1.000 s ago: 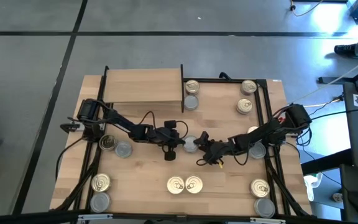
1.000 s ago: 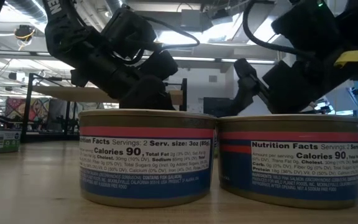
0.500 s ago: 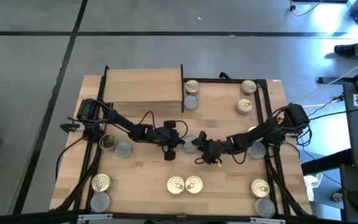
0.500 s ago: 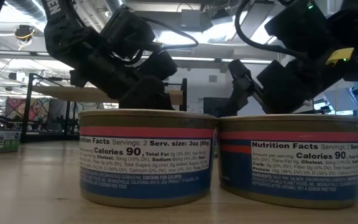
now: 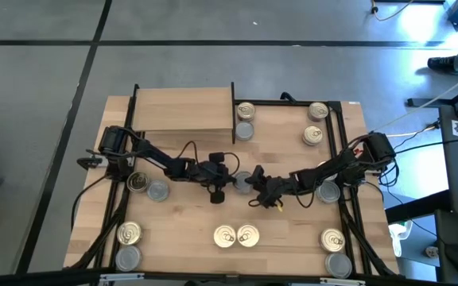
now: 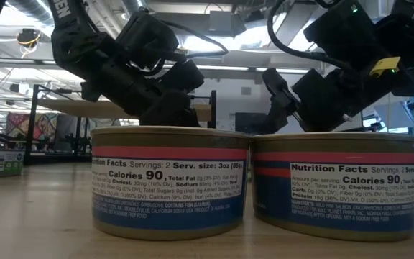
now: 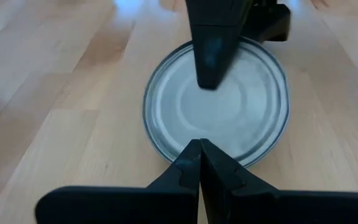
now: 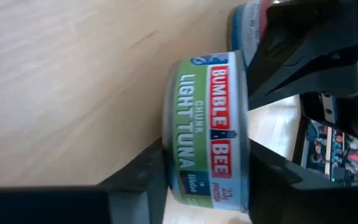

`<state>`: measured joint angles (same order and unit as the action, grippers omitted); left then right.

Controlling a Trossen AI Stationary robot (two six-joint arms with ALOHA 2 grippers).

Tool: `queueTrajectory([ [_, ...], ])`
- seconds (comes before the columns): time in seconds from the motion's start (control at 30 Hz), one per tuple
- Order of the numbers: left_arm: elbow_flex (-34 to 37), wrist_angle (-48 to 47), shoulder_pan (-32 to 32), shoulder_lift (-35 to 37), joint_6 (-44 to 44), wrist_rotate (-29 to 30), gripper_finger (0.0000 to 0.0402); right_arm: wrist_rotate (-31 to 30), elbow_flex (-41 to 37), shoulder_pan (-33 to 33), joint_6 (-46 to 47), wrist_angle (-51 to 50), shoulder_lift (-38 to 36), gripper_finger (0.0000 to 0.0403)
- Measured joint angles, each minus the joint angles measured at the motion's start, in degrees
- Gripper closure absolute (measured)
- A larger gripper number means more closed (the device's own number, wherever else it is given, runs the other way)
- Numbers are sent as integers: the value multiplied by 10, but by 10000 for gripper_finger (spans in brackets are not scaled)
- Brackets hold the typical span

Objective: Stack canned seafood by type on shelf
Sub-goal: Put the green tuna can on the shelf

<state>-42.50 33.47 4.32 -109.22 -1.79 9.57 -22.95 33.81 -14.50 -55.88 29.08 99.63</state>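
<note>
- The right claw is closed around a short round metal tuna tin with a green, red and white label. One finger is set at each of the tin's two flat ends, seemingly touching it, as the right wrist view shows.
- The tin rests on the light-wood counter, between the two claws, at mid-counter. No lift off the surface can be confirmed.
- The left claw is clenched with nothing held. It sits just beside the same tin, on the side opposite the right claw, its tip at the tin's rim.
- Handling is judged as follows: the tin is rigid and not fragile, fairly dense for its size, with a smooth, slippery wall. It should be taken across its short height, with one finger on each flat end, so that it cannot squirt out.
- The tin has no long axis in plan. Its short axis stands upright, with the plain silver-grey end facing up.
- The raised light-wood plank shelf with black frame posts lies well beyond the left claw, at the counter's far edge. No tin is seen on it.
- Other tins are scattered about the counter, well apart from both claws; two blue-labelled ones stand side by side at the near edge.
</note>
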Motion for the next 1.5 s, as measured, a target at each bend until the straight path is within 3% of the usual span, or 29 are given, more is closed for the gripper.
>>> queueTrajectory([
  [0.23, 0, -32, 5, 32, 2, -9, 400, 6, 0, -2, 48, 20, 1, 259],
  [0.43, 1, -134, 8, 115, 2, -3, 400, -10, 3, -1, 98, 30, -10, 259],
  [0.7, 0, -246, 26, 221, 4, 9, 400, -112, 52, -1, 128, 3, -57, 259],
  [0.97, 65, -228, 35, 307, 26, 51, 400, -204, 190, 10, 135, -140, -65, 259],
  [1.27, 156, -166, 29, 425, 37, 99, 400, -194, 318, 80, 136, -230, -64, 259],
  [1.5, 168, -165, -2, 455, 37, 100, 400, -108, 352, 166, 137, -229, -64, 259],
])
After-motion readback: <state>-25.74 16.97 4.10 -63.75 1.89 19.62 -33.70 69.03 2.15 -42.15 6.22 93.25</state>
